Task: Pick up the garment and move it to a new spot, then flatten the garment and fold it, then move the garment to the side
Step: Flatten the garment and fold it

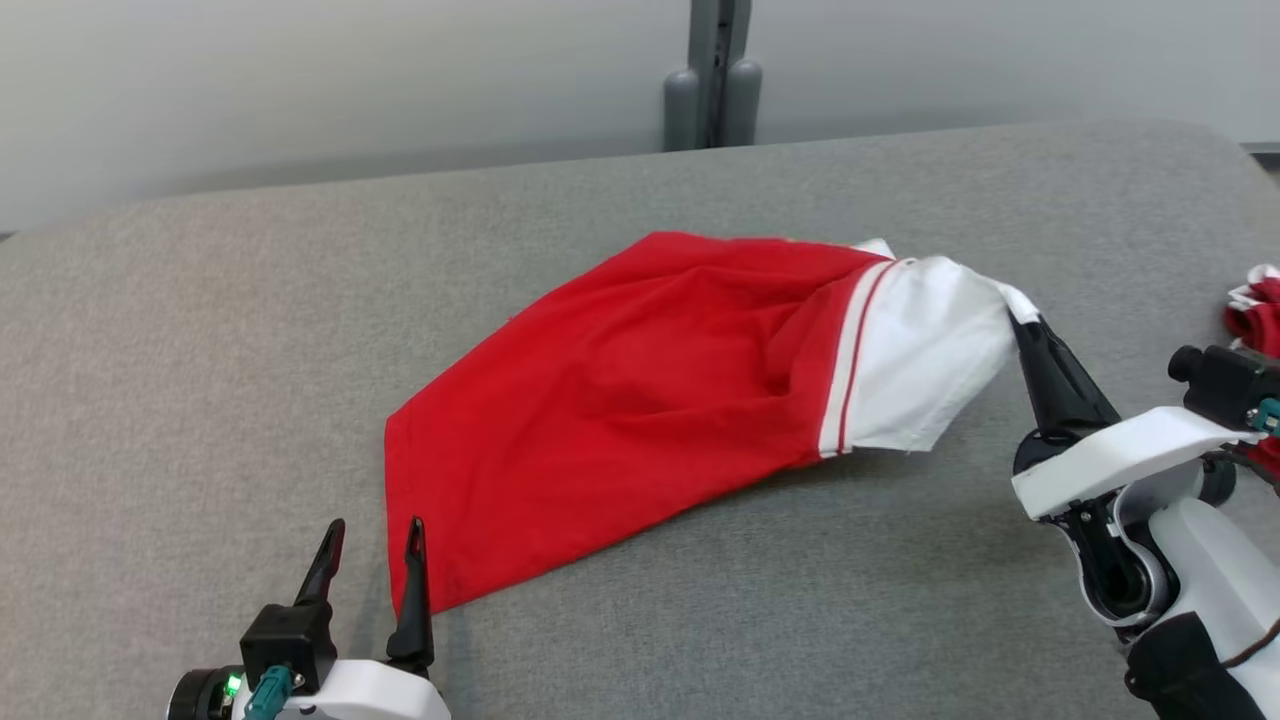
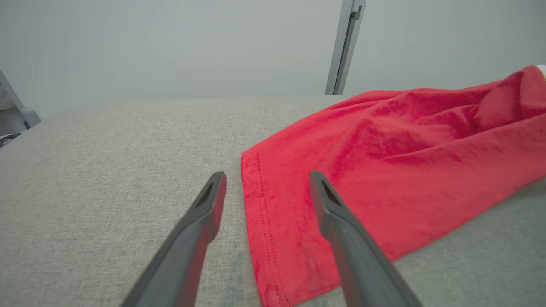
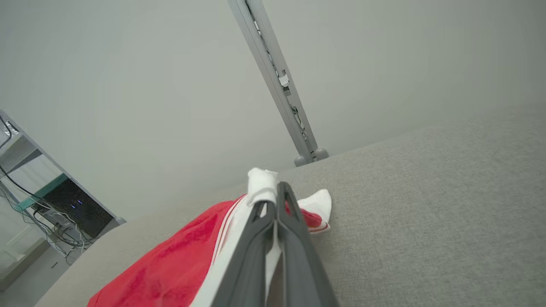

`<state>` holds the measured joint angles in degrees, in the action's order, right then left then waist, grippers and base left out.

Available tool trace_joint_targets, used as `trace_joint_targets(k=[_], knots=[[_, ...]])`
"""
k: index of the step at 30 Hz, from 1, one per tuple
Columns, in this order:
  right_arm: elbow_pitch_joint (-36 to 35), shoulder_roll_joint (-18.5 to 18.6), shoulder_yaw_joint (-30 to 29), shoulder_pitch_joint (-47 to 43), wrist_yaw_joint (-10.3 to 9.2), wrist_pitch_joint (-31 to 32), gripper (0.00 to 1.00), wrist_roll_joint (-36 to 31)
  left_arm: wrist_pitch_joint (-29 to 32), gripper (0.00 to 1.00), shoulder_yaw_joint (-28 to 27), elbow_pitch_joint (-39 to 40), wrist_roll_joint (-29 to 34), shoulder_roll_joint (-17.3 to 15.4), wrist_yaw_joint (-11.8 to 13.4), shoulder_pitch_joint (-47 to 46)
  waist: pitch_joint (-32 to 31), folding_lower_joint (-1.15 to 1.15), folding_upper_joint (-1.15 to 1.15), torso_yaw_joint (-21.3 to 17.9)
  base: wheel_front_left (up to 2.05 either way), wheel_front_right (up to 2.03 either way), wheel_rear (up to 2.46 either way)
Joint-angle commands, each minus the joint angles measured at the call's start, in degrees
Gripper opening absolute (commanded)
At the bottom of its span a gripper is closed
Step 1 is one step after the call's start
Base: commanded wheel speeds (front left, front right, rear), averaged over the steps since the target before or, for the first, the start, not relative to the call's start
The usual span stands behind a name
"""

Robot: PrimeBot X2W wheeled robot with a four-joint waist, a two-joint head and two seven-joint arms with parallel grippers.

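1. The red-and-white garment (image 1: pixel 640 400) is lying across the middle of the grey padded table (image 1: pixel 200 350). The right end is being lifted a little off the surface.
2. The right gripper (image 1: pixel 1022 310) is pinching the white end of the cloth, fingers pressed together on a bunched tip. The right wrist view is showing that white tuft (image 3: pixel 261 181) poking out above the closed fingers.
3. The left gripper (image 1: pixel 377 525) is hovering with its fingers spread and nothing between them. In the left wrist view the stitched red hem (image 2: pixel 256 204) is lying in the gap between the two fingers.
4. Handling, as I'm reading it: thin, light, floppy knit. It is sagging and creasing between the pinch and the table, so it will be draping rather than holding any shape. Not fragile, but one pinch is only dragging it into a point.
5. Best holds are looking like the hem corner by the left gripper and the white end already gripped, so both ends are being tensioned together.
6. The long axis is running from about 8 o'clock to 2 o'clock in the head view, the red hem pointing to 8 and the white striped end pointing to 2.
7. Another red-and-white bundle (image 1: pixel 1255 300) is sitting out at 3 o'clock, well apart.
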<state>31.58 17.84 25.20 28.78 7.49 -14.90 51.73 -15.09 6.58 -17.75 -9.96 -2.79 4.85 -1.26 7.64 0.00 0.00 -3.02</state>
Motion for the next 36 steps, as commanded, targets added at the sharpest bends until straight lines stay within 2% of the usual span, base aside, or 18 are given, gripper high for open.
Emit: trace_joint_targets(k=[1, 5, 8, 9, 10, 11, 12, 16, 19, 25, 29, 32, 36], knots=[[-0.91, -0.08, -0.52, -1.07, 0.0, -0.36, 0.0, 0.1, -0.07, 1.0, -0.26, -0.07, 0.32, -0.25, 0.01, 0.54, -1.08, 0.0, 0.0, -1.08, 0.0, 0.0, 0.0], [-3.66, -0.78, -1.95, -4.44, 0.0, 0.46, 0.0, -0.9, -0.07, 1.0, -0.16, -0.54, 0.38, -0.26, -0.08, 0.65, -1.62, 0.0, 0.0, -1.23, 0.0, 0.0, 0.0], [-0.78, -1.32, -3.2, -7.51, 0.0, 1.93, 0.0, -2.28, -0.07, 1.0, 0.33, -0.9, 0.25, -0.26, -0.17, 0.57, -1.87, 0.0, 0.0, -0.83, 0.0, 0.0, 0.0], [0.59, -1.14, -3.63, -8.22, 0.0, 1.91, 0.03, -3.71, -0.07, 1.0, 0.35, -0.9, 0.21, -0.26, -0.15, 0.71, -1.99, 0.0, 0.0, -0.69, 0.0, 0.0, 0.0], [2.41, -1.11, -4.08, -9.15, 0.0, 1.84, 0.4, -5.07, -0.07, 1.0, 0.38, -0.96, 0.17, -0.26, -0.2, 0.88, -2.11, 0.0, 0.0, -0.53, 0.0, 0.0, 0.0], [4.21, -1.9, -4.6, -10.31, 0.0, 1.99, 0.88, -5.44, -0.07, 1.0, 0.32, -1.03, 0.15, -0.24, -0.21, 1.04, -2.31, 0.0, 0.0, -0.41, 0.0, 0.0, 0.0], [6.0, -2.36, -5.28, -11.21, 0.01, 1.72, 1.0, -6.85, -0.07, 1.0, 0.26, -1.07, 0.2, -0.25, -0.23, 1.24, -2.56, 0.0, 0.0, -0.3, 0.0, 0.0, 0.0], [11.77, -3.34, -8.8, -13.62, 0.0, 0.05, 1.0, -13.95, -0.07, 1.0, -0.4, -1.18, 0.44, -0.24, 0.07, 2.04, -3.54, 0.0, 0.0, -0.15, 0.0, 0.0, 0.0], [13.11, -4.57, -13.23, -14.37, 0.0, -0.37, 1.0, -19.92, -0.07, 1.0, -1.25, -0.96, 0.73, -0.25, 0.26, 2.59, -4.25, 0.0, 0.0, -0.4, 0.0, 0.0, 0.0], [2.56, -8.9, -24.8, -17.41, 0.0, -0.34, 1.0, -36.93, -0.07, 1.0, -3.14, -0.1, 2.01, -0.26, 0.34, 3.43, -5.37, 0.0, 0.0, -0.37, 0.0, 0.0, 0.0], [-6.1, -12.23, -28.89, -19.69, -0.01, -0.33, 1.0, -45.9, -0.07, 1.0, -4.16, 0.15, 3.08, -0.25, -0.07, 3.96, -6.08, 0.0, 0.0, 0.21, 0.0, 0.0, 0.0], [-10.1, -13.72, -30.06, -21.06, -0.01, -0.3, 1.0, -48.98, -0.07, 1.0, -4.68, 0.09, 3.7, -0.24, -0.6, 4.29, -6.54, 0.0, 0.0, 0.59, 0.0, 0.0, 0.0], [-11.99, -14.56, -29.81, -22.53, -0.01, -0.31, 1.0, -50.9, -0.07, 1.0, -5.17, -0.03, 4.43, -0.24, -1.24, 4.66, -7.29, 0.0, 0.0, 0.95, 0.0, 0.0, 0.0]])
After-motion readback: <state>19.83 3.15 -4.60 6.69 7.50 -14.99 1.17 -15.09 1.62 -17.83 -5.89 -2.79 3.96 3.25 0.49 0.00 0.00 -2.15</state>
